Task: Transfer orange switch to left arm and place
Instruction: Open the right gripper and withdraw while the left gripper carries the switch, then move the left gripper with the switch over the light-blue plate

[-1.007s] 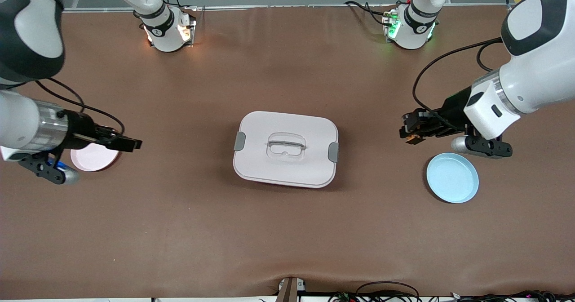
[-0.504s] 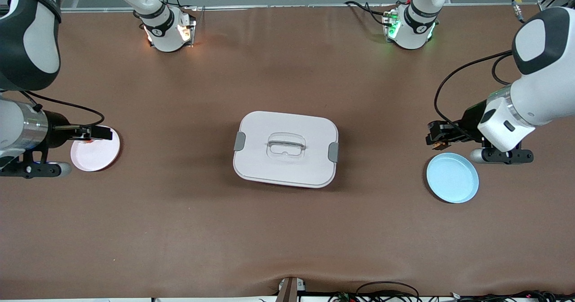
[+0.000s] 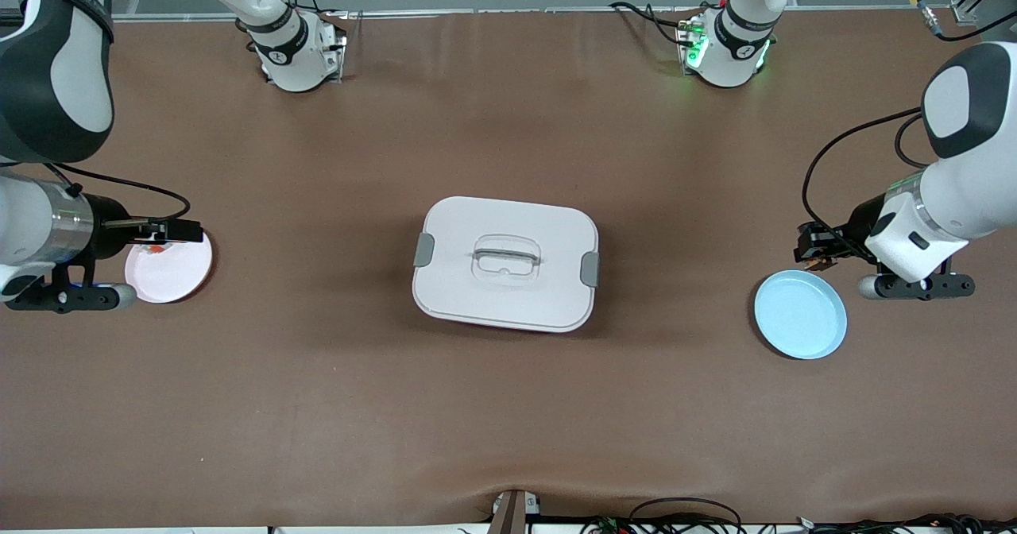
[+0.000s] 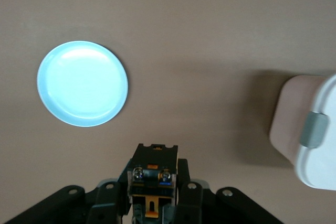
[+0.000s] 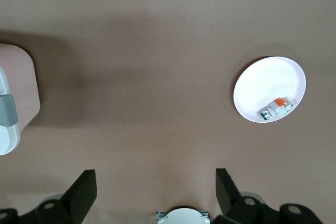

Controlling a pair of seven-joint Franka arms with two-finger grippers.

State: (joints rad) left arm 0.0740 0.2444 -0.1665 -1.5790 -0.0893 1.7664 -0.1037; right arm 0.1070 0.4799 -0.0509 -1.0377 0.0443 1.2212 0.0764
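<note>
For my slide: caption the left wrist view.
Left end effector grips orange switch near blue plate; box alongside.

Matt brown table cover (image 3: 334,375) – smooth white plastic box (image 3: 505,263), glossy pale-blue plate (image 3: 800,314).

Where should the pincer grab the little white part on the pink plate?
Probably from straight above, pinching its long sides at the middle. The small part lies flat near the pink plate's rim, sides free. The open right pincer hovers over that plate; the left pincer holds the orange switch.
</note>
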